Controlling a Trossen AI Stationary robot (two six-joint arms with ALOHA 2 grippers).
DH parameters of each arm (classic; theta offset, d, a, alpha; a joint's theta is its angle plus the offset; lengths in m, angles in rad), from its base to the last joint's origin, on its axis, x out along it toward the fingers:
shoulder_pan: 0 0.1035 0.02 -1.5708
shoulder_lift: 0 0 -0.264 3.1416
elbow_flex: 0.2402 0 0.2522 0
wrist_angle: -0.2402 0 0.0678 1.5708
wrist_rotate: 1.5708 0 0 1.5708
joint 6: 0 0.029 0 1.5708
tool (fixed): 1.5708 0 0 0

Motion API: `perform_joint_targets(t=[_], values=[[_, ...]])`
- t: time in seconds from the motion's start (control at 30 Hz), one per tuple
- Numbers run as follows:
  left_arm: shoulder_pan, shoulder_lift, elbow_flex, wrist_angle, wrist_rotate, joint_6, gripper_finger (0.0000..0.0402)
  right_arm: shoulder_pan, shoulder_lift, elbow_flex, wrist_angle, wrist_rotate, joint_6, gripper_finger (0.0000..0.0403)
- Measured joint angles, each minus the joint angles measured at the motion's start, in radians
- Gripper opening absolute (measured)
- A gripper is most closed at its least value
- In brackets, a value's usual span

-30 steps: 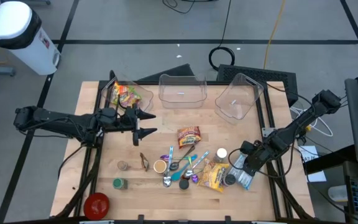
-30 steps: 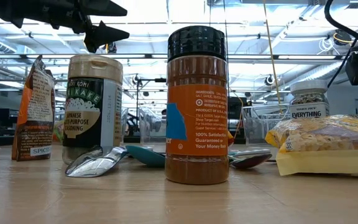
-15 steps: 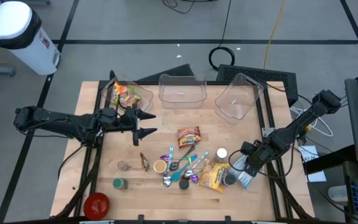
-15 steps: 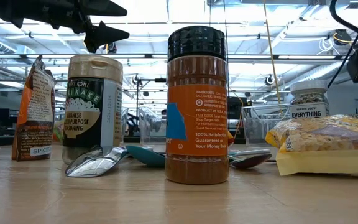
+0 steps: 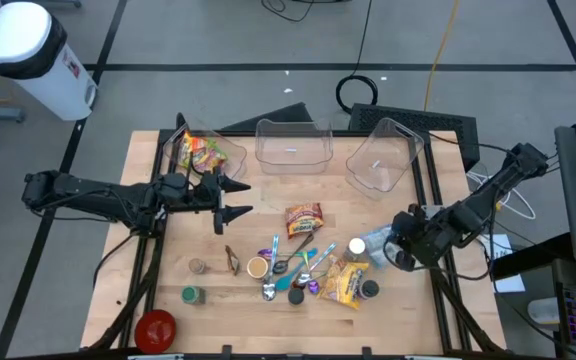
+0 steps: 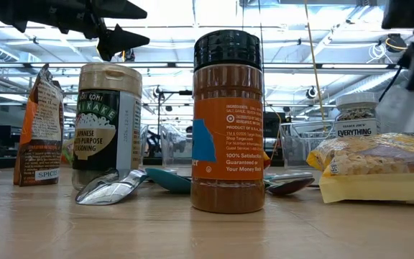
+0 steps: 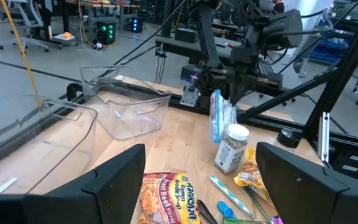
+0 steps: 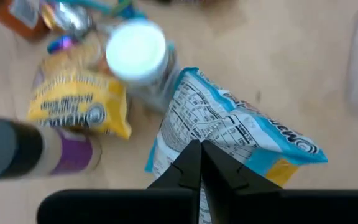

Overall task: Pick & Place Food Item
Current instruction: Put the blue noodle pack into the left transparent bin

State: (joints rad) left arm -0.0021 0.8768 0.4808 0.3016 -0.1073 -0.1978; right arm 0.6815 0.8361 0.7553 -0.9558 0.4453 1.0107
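A: What are you holding?

B: My right gripper [image 8: 199,163] has its jaws clamped together on the top edge of a flat, crinkly pouch [image 8: 229,134]. It is white and blue with a yellow corner, and one face carries a printed nutrition panel. It hangs clear of the surface, just beside the white-lidded jar [image 5: 356,246], on that jar's right-edge side.

A: What does that jar look like?

B: Clear and round with a flat white cap; its label reads EVERYTHING in the low view. Near it lies a soft yellow bag [image 5: 344,284], puffy and glossy. Touching that bag is a dark-capped bottle [image 5: 369,289].

A: And further from the jar?

B: Toward the middle of the wooden surface [image 5: 268,215] is a tangle of metal and coloured spoons [image 5: 293,268]. Past them lies a red-brown ramen packet [image 5: 304,218]. Beyond the jar, along the far edge, stand three clear plastic bins. The left bin [image 5: 200,152] has a colourful packet in it; the middle bin [image 5: 292,141] and right bin [image 5: 383,155] look bare. The right bin is tilted.

A: Your other arm?

B: My left gripper [image 5: 234,197] hangs over the surface well apart from the jar, just in front of the left bin, jaws apart and holding nothing.
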Motion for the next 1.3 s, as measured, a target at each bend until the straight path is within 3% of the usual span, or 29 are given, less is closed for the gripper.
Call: perform_joint_targets(t=[0.27,0.43,0.53,0.7,0.87,1.1,1.3], values=[[0.0,0.0,0.0,0.0,0.0,0.0,0.0315,-0.018,-0.001,0.05,0.05,0.261,-0.217,0.0],[0.0,0.0,0.0,0.009,0.0,0.0,0.0315,-0.089,-0.004,0.057,0.28,0.363,-0.502,0.0],[0.0,0.0,0.0,0.02,0.0,0.0,0.0315,-0.145,0.014,0.054,0.487,0.356,-0.721,0.0],[0.0,0.002,0.0,0.069,0.0,-0.009,0.0315,-0.25,0.088,0.038,0.795,0.194,-1.066,0.0],[-0.001,0.081,0.0,0.179,0.001,-0.046,0.0315,-0.337,0.2,0.038,0.987,0.103,-1.29,0.0],[-0.007,0.279,0.008,0.46,0.002,-0.04,0.0315,-0.402,0.337,0.037,1.157,0.022,-1.448,0.0],[-0.006,0.381,0.072,0.463,0.01,-0.047,0.0315,-0.39,0.401,0.036,1.178,0.022,-1.462,0.0]])
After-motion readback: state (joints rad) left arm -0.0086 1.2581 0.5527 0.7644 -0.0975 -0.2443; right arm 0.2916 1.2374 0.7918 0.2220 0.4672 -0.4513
